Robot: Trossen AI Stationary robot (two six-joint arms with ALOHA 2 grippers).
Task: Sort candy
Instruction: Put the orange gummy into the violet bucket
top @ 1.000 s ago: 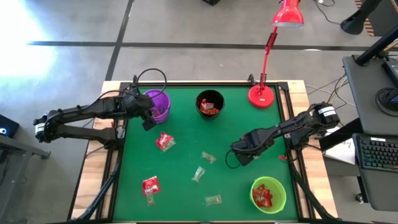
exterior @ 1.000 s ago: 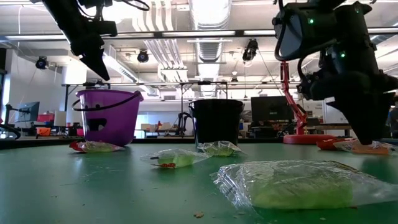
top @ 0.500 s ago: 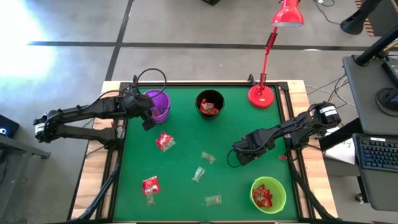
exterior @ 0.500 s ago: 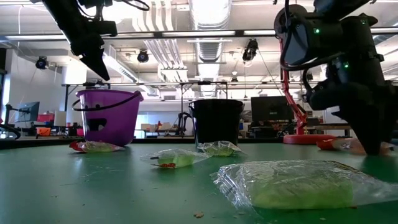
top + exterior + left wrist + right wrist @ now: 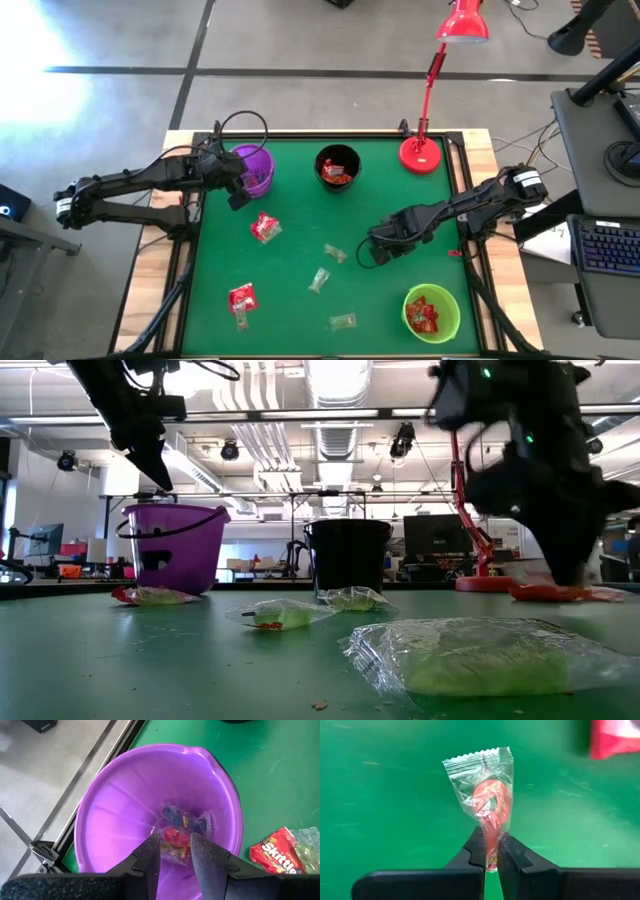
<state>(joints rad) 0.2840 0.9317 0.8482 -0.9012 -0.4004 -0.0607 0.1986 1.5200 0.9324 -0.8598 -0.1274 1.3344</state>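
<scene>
My right gripper (image 5: 368,256) points down at the right middle of the green table and is shut on a candy (image 5: 485,795), a clear crinkly wrapper with a red sweet inside. My left gripper (image 5: 175,851) hangs open above the purple cup (image 5: 125,810) at the far left, touching nothing; wrapped candy (image 5: 175,840) lies in the cup's bottom. Loose on the table are three red packs (image 5: 265,228) (image 5: 242,298) and clear-wrapped sweets (image 5: 335,253) (image 5: 319,279) (image 5: 342,322). My right gripper pinches the near end of the wrapper (image 5: 491,849) between its two fingers, coming from above and pointing down. The rest of the wrapper stretches out past the fingertips over the green mat. Whether it is lifted clear, I cannot tell.
A black cup (image 5: 337,167) with red candy stands at the far middle. Near the front right is a green cup (image 5: 431,312), also with red candy. A red desk lamp (image 5: 421,152) stands at the far right. Another red candy (image 5: 615,740) lies just beyond the held one.
My right gripper has shut on the clear-wrapped red candy and shifted a little toward the table's left, rolling slightly at the wrist.
</scene>
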